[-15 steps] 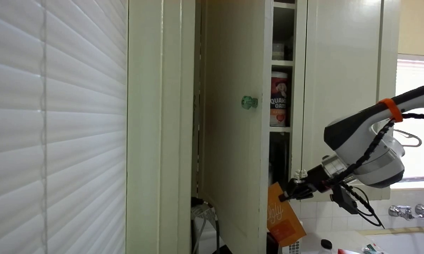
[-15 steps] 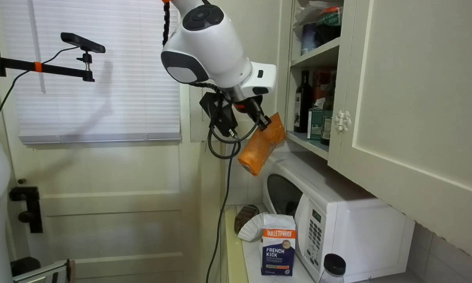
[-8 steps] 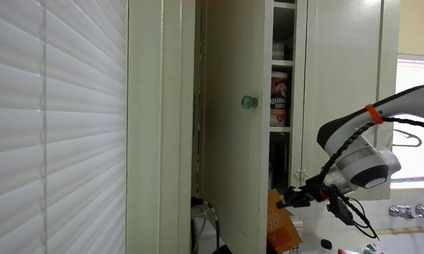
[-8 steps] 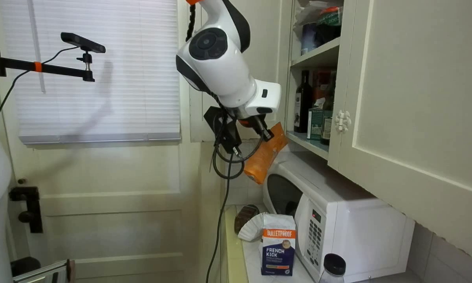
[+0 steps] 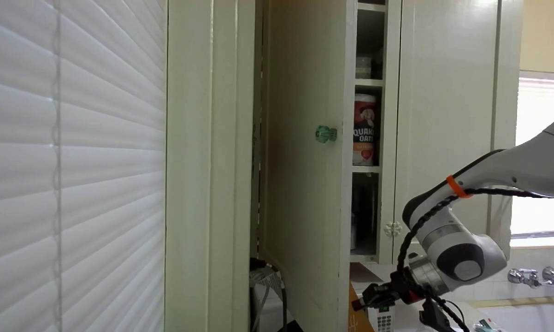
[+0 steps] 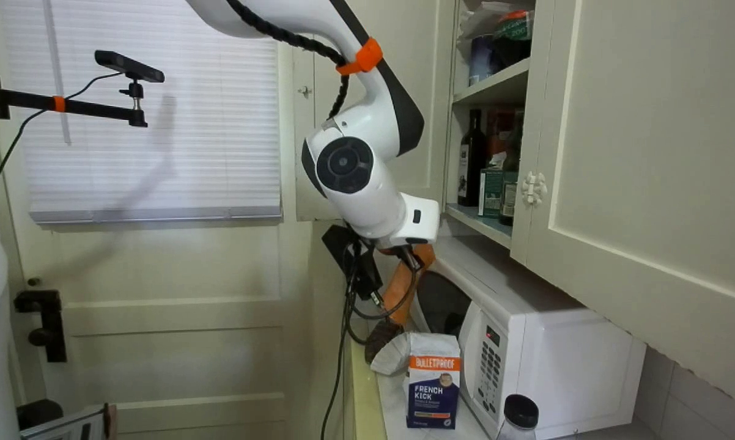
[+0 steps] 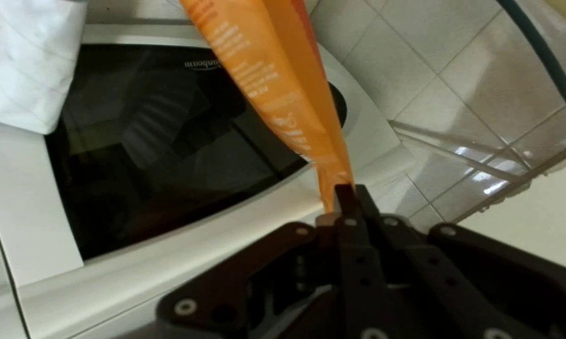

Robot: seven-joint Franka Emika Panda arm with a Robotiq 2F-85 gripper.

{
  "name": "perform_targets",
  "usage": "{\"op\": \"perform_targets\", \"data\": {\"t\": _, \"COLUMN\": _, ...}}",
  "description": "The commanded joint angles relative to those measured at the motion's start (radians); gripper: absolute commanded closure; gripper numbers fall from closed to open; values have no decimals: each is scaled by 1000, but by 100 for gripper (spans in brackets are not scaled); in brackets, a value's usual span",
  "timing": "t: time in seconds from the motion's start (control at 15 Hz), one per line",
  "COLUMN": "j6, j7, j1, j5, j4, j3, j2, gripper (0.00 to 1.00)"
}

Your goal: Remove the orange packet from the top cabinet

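Note:
The orange packet is a soft pouch with pale print, seen in the wrist view (image 7: pixel 283 89) and in an exterior view (image 6: pixel 398 293). My gripper (image 7: pixel 356 190) is shut on one end of it; the packet hangs down beside the microwave front. In an exterior view (image 5: pixel 359 320) most of the packet is hidden behind the open door and below the frame. Its lower end lies near a dark brown package (image 6: pixel 383 335); I cannot tell whether they touch. The top cabinet (image 6: pixel 642 122) stands open, with bottles and boxes on its shelves, above the gripper.
A white microwave (image 6: pixel 581 366) stands under the cabinet. A French Kick coffee bag (image 6: pixel 433 397), a white fluted paper stack (image 6: pixel 393 354) and a black-capped bottle (image 6: pixel 520 412) stand before it. The open cabinet door (image 5: pixel 304 184) juts out near the gripper.
The arm has moved down with the packet held in the gripper. The packet has gone from beside the cabinet's lowest shelf to below it, in front of the microwave.

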Motion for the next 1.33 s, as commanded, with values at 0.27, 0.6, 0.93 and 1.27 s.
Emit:
{"op": "perform_targets", "data": {"t": 0.27, "j6": -158, "j7": -268, "j1": -13, "j5": 144, "j4": 43, "j3": -25, "j2": 141, "gripper": 100}}
{"op": "perform_targets", "data": {"t": 0.6, "j6": -189, "j7": -441, "j1": -162, "j5": 195, "j4": 50, "j3": 109, "j2": 162, "gripper": 100}}
{"op": "perform_targets", "data": {"t": 0.93, "j6": -232, "j7": -628, "j1": -222, "j5": 300, "j4": 48, "j3": 139, "j2": 147, "gripper": 100}}
{"op": "perform_targets", "data": {"t": 1.27, "j6": -270, "j7": -715, "j1": -259, "j5": 359, "j4": 29, "j3": 151, "j2": 152, "gripper": 100}}
